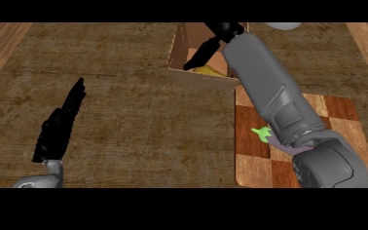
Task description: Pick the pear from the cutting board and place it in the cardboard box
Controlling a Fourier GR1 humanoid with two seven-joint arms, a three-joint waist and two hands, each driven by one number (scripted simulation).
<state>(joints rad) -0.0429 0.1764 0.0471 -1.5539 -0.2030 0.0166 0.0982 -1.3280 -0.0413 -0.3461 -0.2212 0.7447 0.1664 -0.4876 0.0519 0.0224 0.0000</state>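
Reaching over cardboard box (181, 48), right hand (215, 41) fingers straight; yellow inside, prob. pear (208, 70). Left hand (61, 124) flat, open.

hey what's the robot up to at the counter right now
The robot's right hand is stretched out over the open cardboard box, fingers pointing down into it. A yellowish thing that may be the pear shows inside the box just below the fingers; whether the hand touches it cannot be told. The left hand rests open at the left, fingers up. On the cutting board a small green and purple thing lies partly hidden by the right forearm.
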